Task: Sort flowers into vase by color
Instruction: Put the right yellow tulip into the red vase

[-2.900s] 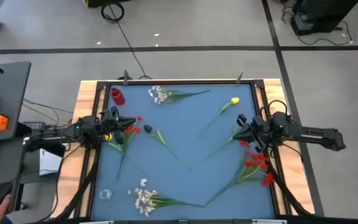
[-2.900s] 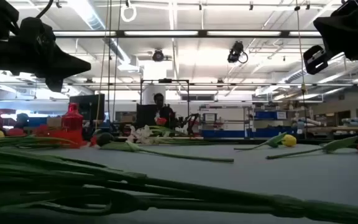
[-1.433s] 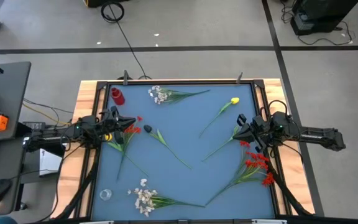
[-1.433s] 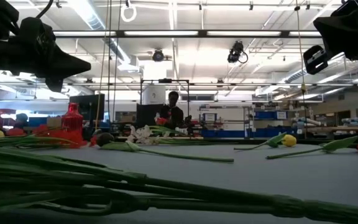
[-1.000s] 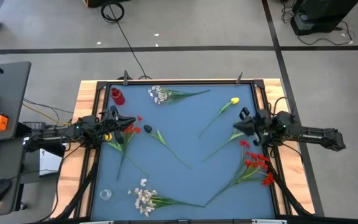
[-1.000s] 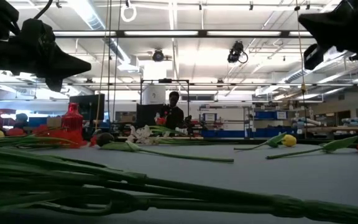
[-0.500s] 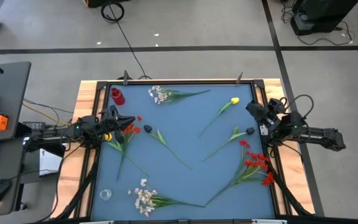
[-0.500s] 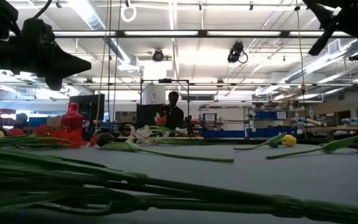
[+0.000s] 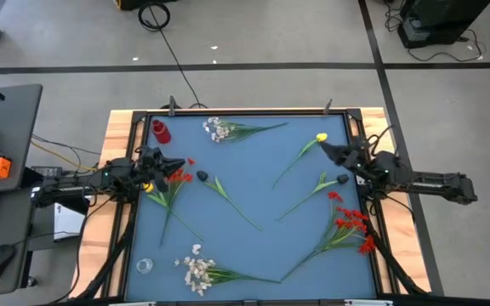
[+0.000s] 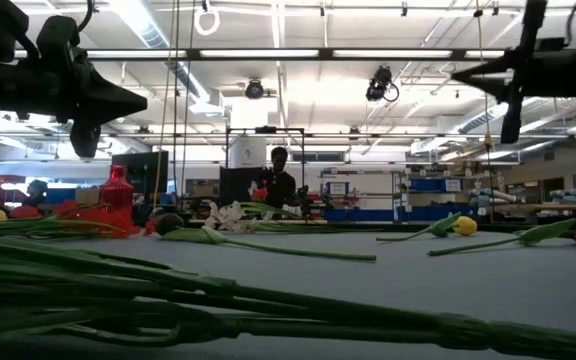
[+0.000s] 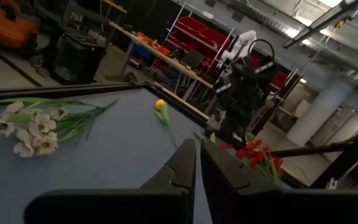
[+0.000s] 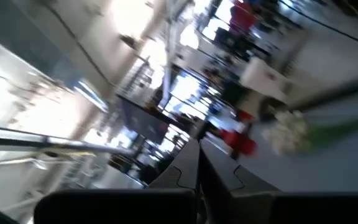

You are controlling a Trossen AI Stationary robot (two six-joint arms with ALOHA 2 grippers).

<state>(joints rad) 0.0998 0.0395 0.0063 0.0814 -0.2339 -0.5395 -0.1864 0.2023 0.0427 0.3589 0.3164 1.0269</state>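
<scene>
The vase (image 9: pixel 160 132) stands in the far left corner of the table (image 9: pixel 262 183). Just right of the vase lies one flower bunch (image 9: pixel 219 129). More flowers (image 9: pixel 347 228) lie far from the vase, by the right edge. Another bunch (image 9: pixel 198 272) lies near the front edge.

A large workshop hall with a grey concrete floor (image 9: pixel 270 34) crossed by dark tape lines (image 9: pixel 253 65). Long ceiling strip lights (image 10: pixel 298 54) glow overhead. A grey desk (image 9: pixel 2 127) stands beside the table's left edge. Far off, shelving with red bins (image 11: pixel 194 34), and a person (image 10: pixel 280 180) at a workstation.
</scene>
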